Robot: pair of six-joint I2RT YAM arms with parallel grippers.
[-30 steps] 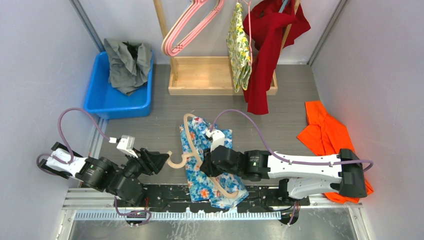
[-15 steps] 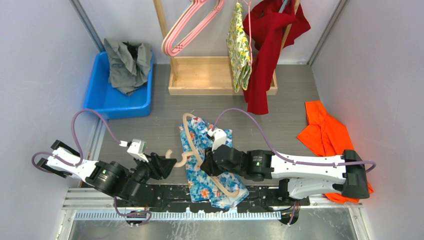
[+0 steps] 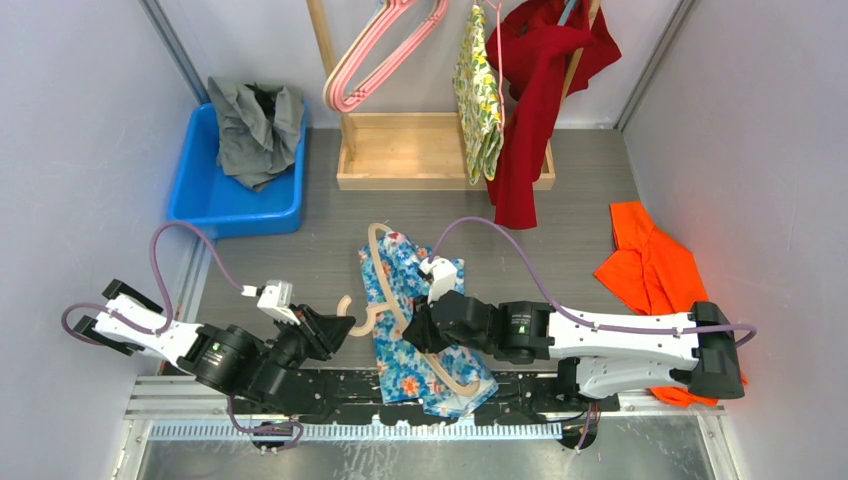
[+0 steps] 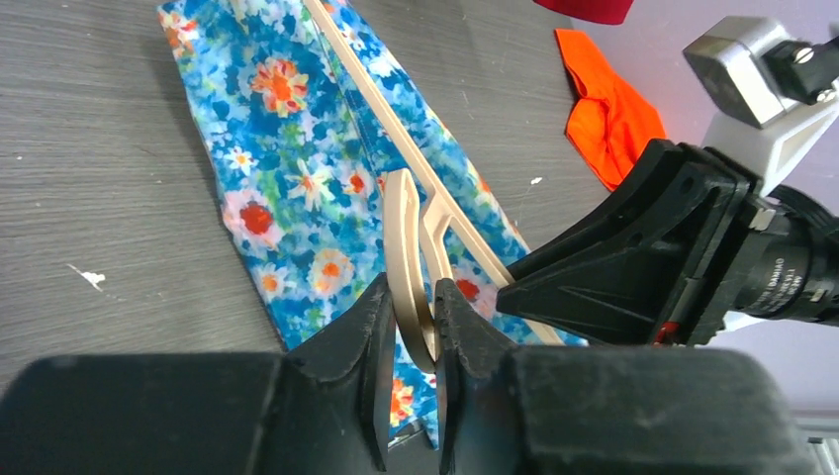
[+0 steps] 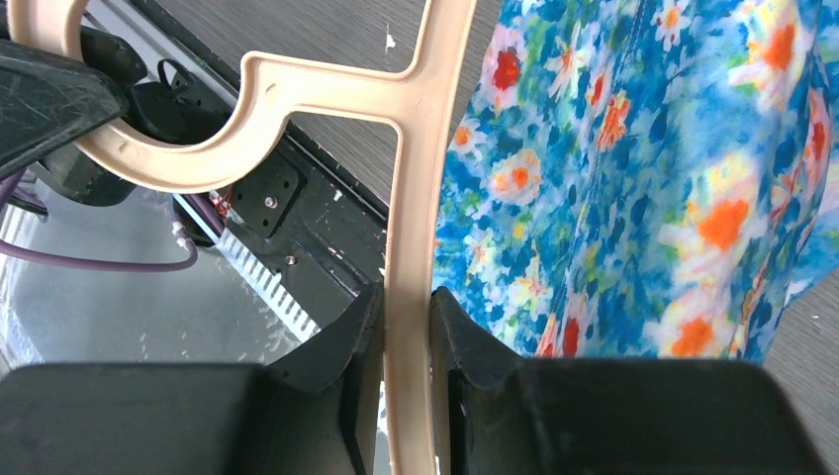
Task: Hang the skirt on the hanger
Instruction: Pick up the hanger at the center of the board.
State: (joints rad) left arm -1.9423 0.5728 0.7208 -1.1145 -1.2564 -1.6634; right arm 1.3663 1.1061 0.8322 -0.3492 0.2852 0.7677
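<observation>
Now the hanger (image 4: 400, 237) is gripped by the left jaws and the right jaws. It is likely held steady for the skirt (image 3: 405, 378), at 3 o'clock from its hook.

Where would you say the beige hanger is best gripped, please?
Grip the hanger by its hook, coming from the left: it juts out past the floral skirt, bare and thin, where the left gripper pinches it. The right gripper clamps its straight arm.
</observation>
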